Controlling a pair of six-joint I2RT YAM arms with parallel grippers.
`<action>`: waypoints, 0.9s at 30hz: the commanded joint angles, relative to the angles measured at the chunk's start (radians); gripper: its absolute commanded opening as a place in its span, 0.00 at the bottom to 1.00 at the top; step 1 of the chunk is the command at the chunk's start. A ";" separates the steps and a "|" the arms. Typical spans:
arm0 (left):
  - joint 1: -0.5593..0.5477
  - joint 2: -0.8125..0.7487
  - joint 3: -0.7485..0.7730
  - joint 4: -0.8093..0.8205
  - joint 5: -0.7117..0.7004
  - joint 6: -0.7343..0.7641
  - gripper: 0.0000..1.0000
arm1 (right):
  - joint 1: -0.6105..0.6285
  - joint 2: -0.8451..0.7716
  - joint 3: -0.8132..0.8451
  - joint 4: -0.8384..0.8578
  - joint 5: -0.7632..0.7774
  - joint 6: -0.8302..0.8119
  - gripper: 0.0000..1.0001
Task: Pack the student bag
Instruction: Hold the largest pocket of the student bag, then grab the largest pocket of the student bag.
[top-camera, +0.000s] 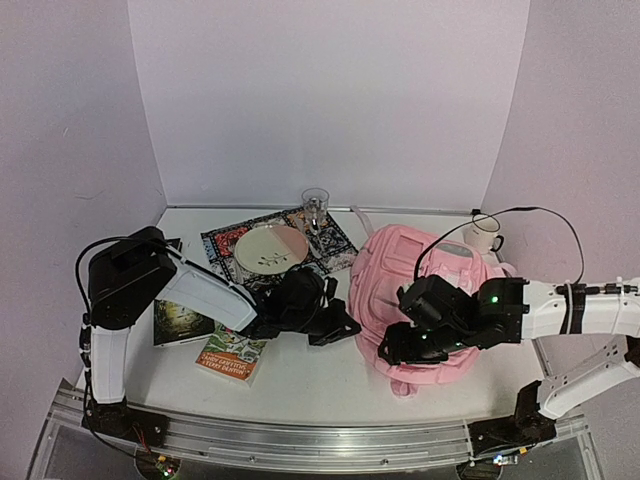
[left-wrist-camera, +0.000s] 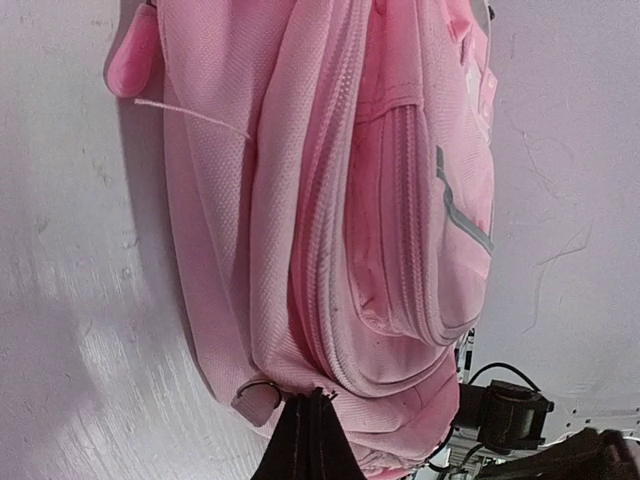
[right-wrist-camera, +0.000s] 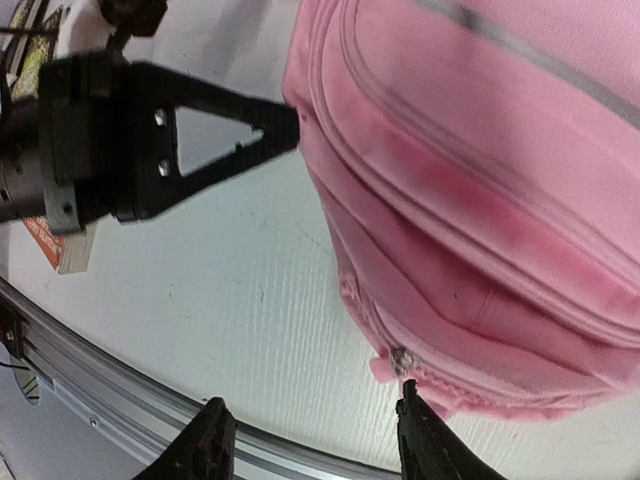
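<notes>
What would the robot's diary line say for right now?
left gripper: shut, tips against student bag | right gripper: open, beside zipper pull | bag: lying on table

Soft pink student bag (top-camera: 420, 290), front pockets up, flat on the white table (top-camera: 300, 380), right of centre.

The book (top-camera: 226, 357) cover carries lettering, but it is too small to read.

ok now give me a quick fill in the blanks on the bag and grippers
The student bag is ___ in colour.
The left gripper, at the bag's side, has its jaws ___.
The right gripper has its jaws ___.
The plate on the patterned mat lies to the ___ of the bag.
Missing words: pink, shut, open, left.
</notes>
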 joint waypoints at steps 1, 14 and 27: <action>0.040 0.000 0.051 0.034 0.005 -0.003 0.00 | 0.025 -0.018 -0.054 -0.111 0.043 0.117 0.49; 0.054 0.001 0.029 0.032 0.021 -0.022 0.17 | 0.028 0.092 -0.077 0.093 0.111 0.124 0.44; 0.055 0.053 0.076 0.032 0.084 -0.094 0.47 | 0.028 0.193 -0.053 0.158 0.202 0.153 0.35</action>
